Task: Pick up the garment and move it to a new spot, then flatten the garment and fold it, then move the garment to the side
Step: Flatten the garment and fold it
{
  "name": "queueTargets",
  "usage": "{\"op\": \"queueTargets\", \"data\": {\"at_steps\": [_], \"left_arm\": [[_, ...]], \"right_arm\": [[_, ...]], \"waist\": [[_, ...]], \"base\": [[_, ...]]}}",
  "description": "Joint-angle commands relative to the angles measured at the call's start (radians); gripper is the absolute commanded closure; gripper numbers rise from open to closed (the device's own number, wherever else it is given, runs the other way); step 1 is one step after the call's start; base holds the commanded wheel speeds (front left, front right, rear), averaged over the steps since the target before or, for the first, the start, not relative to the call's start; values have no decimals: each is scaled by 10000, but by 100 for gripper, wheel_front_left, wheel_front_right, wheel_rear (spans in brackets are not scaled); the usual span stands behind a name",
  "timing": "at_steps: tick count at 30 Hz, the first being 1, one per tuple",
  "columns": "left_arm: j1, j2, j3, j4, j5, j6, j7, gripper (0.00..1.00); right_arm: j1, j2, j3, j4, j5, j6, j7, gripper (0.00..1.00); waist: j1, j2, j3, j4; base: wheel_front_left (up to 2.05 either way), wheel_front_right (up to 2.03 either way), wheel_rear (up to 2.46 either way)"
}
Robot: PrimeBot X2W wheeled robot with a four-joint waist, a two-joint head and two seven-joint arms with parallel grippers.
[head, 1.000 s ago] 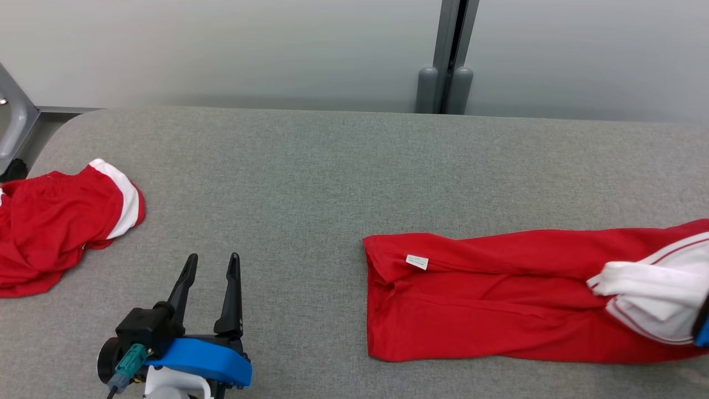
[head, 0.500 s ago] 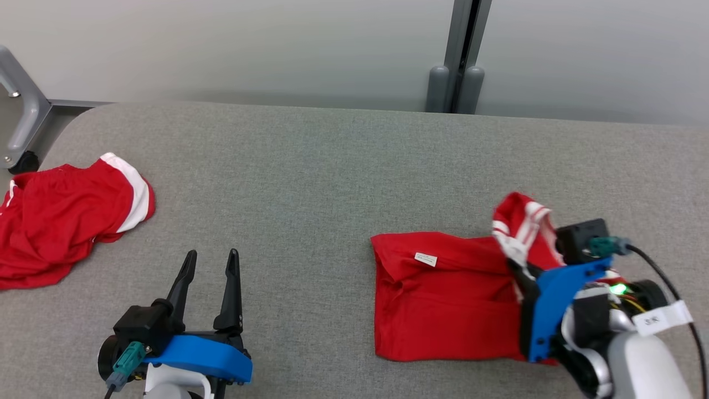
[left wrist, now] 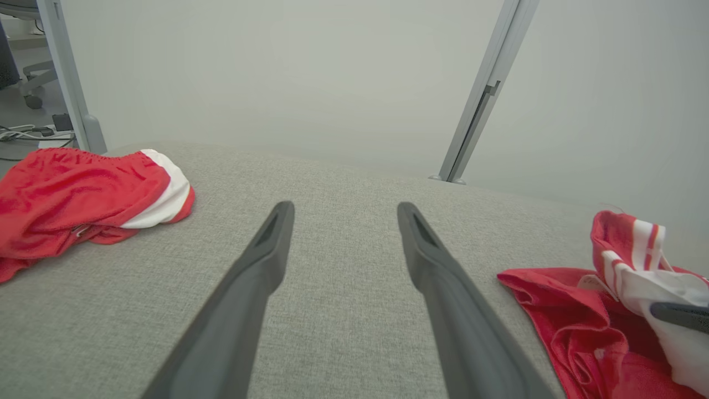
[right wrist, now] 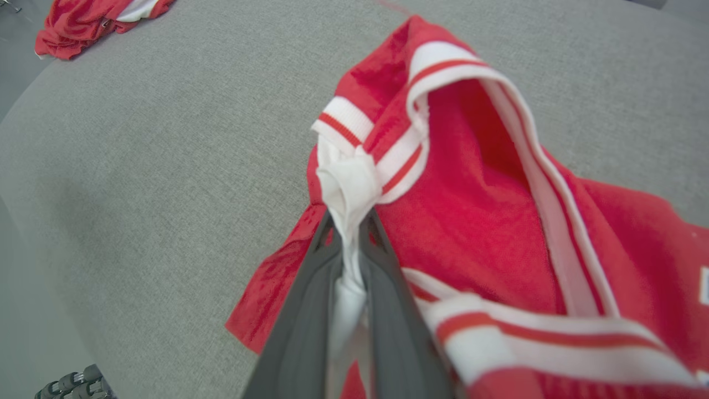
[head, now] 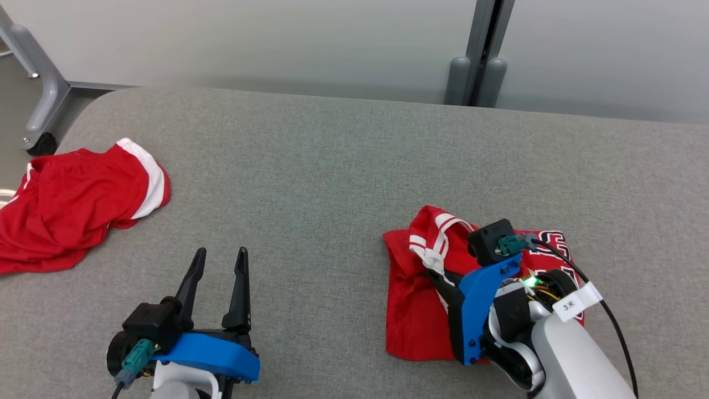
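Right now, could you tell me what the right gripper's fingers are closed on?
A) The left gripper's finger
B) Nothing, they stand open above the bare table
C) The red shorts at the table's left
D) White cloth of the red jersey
D: in the right wrist view the right gripper is shut on a bunch of white cloth belonging to the red jersey, while the red shorts lie far off by themselves.

head view high above grey table (head: 332, 166), wrist views low over it
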Motion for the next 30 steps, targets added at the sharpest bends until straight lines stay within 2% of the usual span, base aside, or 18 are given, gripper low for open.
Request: {"op": "queueTargets", "data": {"at_steps": [1,7,8,9,10,14,17,19,23,27,30], "left_arm": [[-155,-27,3,3,62,-33,-43,0],[-207,-79,1,24,127,-67,-42,0],[-210,-88,-1,29,127,-74,-43,0],[-204,-92,4,35,137,-83,-42,0],[-190,-94,11,40,147,-87,-43,0],[-125,-79,80,57,161,-93,-42,0],[-22,-56,131,83,171,-79,-43,0],[49,-44,167,77,175,-60,-43,0],[198,-28,193,5,195,-32,-42,0],[259,4,221,-40,170,-56,-42,0],[353,21,243,-78,164,-48,-42,0]], "right_arm": [[-295,-11,157,180,92,5,-166,100],[-708,-12,592,968,393,5,-592,100],[-738,-13,666,1103,454,5,-595,96],[-770,-13,765,1214,484,5,-601,54],[-808,-14,813,1284,523,3,-659,0],[-865,-13,1118,942,1655,5,-1050,0],[-846,-15,1368,280,2851,3,-1296,0],[-785,-25,1311,-183,3212,3,-1422,0],[-314,-26,352,-1024,2513,3,-1711,0],[552,-25,-1316,-1953,855,3,-2026,0],[1374,-14,-2433,-2521,140,5,-2062,0]], "waist": [[0,-1,28,26],[0,-1,80,113],[0,-1,82,122],[0,-1,77,125],[0,-1,69,123],[0,-1,26,70],[0,-1,-82,-27],[0,-1,-188,-123],[0,-1,-373,-298],[0,-1,-494,-423],[0,-1,-548,-513]], "base": [[0,0,0],[0,0,0],[0,0,0],[0,0,0],[0,0,0],[0,0,0],[0,0,0],[0,0,0],[0,0,0],[0,0,0],[0,0,0]]}}
